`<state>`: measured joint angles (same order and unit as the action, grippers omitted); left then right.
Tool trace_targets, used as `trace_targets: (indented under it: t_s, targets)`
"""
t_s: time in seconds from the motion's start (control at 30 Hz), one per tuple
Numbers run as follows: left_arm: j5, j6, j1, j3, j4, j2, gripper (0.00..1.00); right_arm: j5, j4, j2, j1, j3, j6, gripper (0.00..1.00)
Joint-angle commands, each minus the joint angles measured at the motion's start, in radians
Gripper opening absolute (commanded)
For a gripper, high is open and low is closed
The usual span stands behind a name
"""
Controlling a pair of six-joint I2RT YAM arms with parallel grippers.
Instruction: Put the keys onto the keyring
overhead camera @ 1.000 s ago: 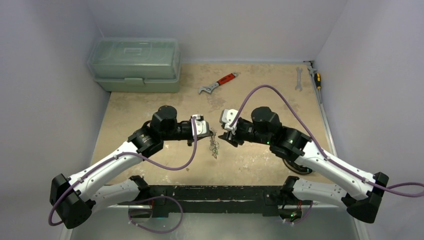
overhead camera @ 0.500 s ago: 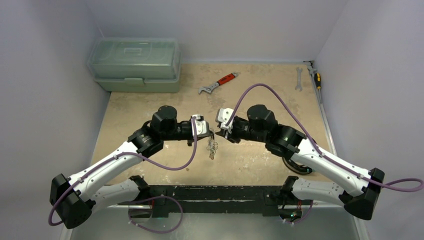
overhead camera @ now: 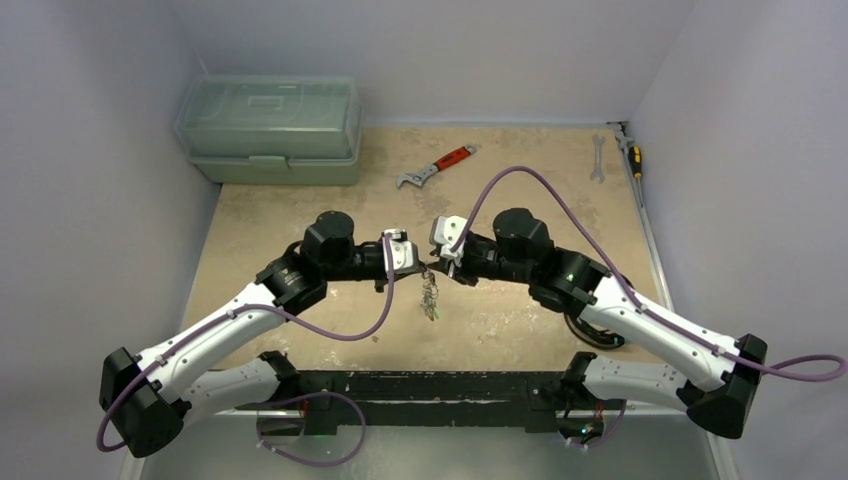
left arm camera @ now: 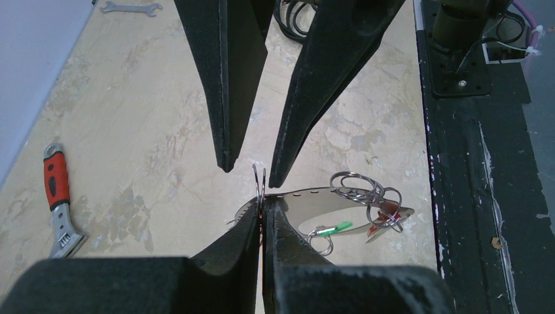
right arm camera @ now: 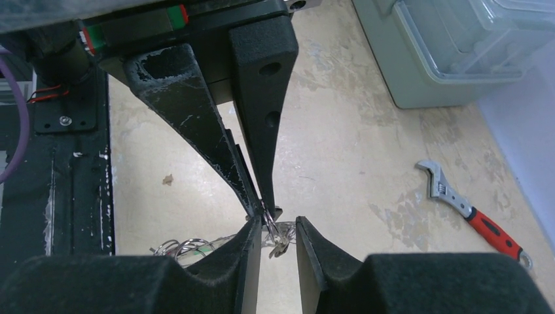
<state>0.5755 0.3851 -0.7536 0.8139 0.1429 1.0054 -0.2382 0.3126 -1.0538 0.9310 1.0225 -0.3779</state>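
Left gripper [left arm camera: 262, 219] jaws clamp the keyring [left arm camera: 260, 178], its thin loop edge-on, poking straight between the right gripper [right arm camera: 276, 226] parted jaws; keys [left arm camera: 385, 214] dangle beneath.

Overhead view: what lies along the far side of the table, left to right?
green toolbox → red-handled adjustable wrench → silver spanner → yellow-handled screwdriver

bright, even light; soft foreground blur.
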Motion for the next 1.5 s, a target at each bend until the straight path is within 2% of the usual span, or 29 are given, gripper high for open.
trace_targets:
  t_s: [0.0,0.13,0.43,0.53,0.67,0.83,0.9,0.97,1.0,1.1,1.33,1.47]
  targets:
    - [0.015,-0.006,0.003,0.048,-0.062,-0.014,0.0,-0.051,-0.026,-0.007,0.005,0.003,0.002,0.3]
    - [0.019,-0.009,0.002,0.047,-0.064,-0.016,0.0,-0.05,-0.026,-0.015,0.005,-0.003,0.001,0.29]
    - [0.019,-0.009,0.003,0.047,-0.066,-0.019,0.0,-0.015,-0.024,-0.048,0.005,-0.005,0.0,0.2]
    - [0.021,-0.009,0.003,0.045,-0.066,-0.019,0.0,-0.01,-0.027,-0.051,0.005,-0.007,-0.001,0.14]
    - [0.022,-0.01,0.002,0.045,-0.068,-0.022,0.0,-0.016,-0.033,-0.048,0.005,-0.01,0.0,0.01]
    - [0.026,-0.015,0.003,0.044,-0.076,-0.036,0.0,-0.013,-0.084,-0.016,0.005,-0.044,0.005,0.0]
    - [0.023,-0.02,0.003,0.044,-0.085,-0.048,0.16,-0.013,-0.135,0.012,0.005,-0.073,0.008,0.0]
    - [0.024,-0.022,0.003,0.044,-0.095,-0.07,0.37,-0.032,-0.208,0.046,0.005,-0.111,0.015,0.0]
    - [0.023,-0.023,0.004,0.04,-0.101,-0.084,0.44,-0.044,-0.247,0.063,0.005,-0.129,0.02,0.0]
    - [0.019,-0.027,0.009,0.029,-0.126,-0.121,0.57,-0.062,-0.405,0.133,0.006,-0.199,0.058,0.0]
    - [0.021,-0.103,0.052,-0.008,-0.281,-0.205,0.61,0.05,-0.947,0.29,0.005,-0.439,0.214,0.0]
    - [0.09,-0.193,0.102,-0.056,-0.42,-0.248,0.61,0.137,-1.451,0.299,0.005,-0.63,0.439,0.0]
